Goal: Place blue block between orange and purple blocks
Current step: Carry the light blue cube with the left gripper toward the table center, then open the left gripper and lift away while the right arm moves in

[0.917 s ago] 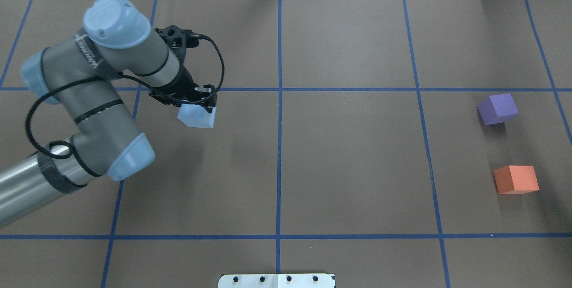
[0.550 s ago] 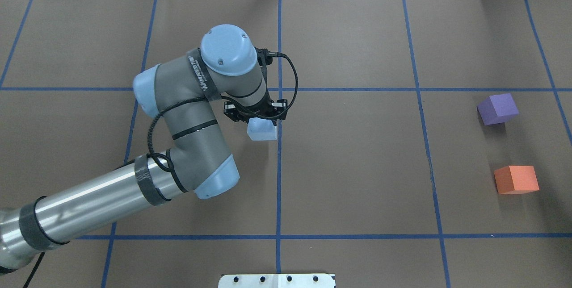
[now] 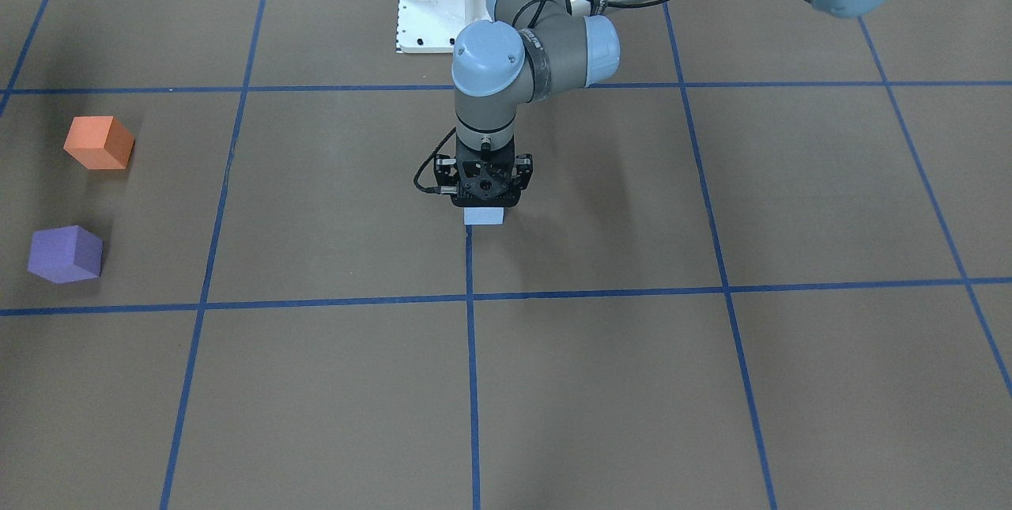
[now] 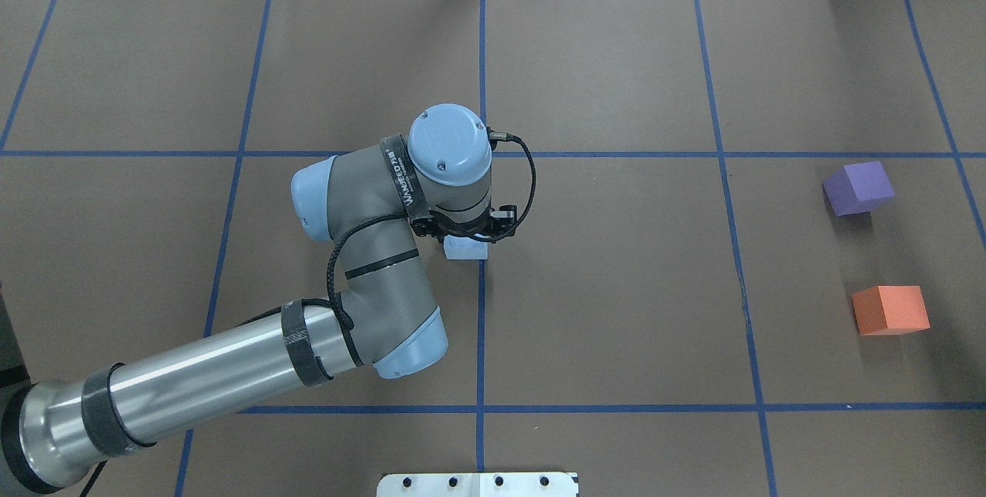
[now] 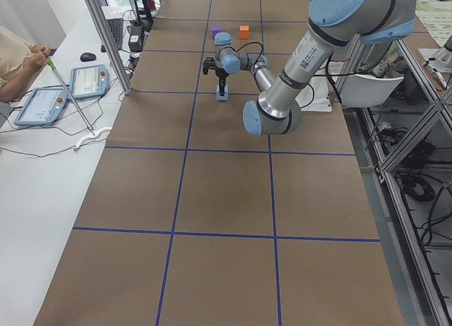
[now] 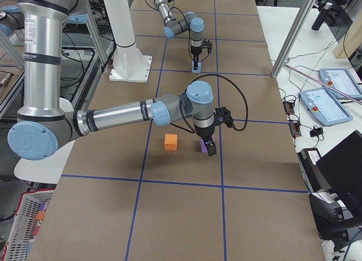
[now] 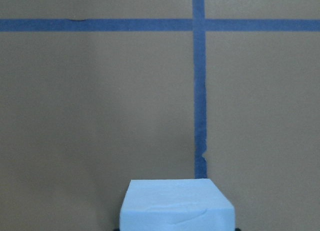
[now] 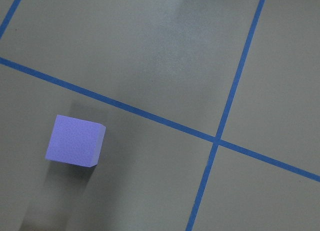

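Over the centre line (image 3: 471, 352) our left gripper (image 3: 484, 208) releases the blue block (image 3: 484, 217), with the orange block (image 3: 98, 143) and purple block (image 3: 66, 255) far to our right.

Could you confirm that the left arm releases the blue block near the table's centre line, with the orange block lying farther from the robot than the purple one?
Not quite: the orange block lies nearer the robot than the purple block, as the overhead exterior view shows. The left arm does release the blue block near the centre line.
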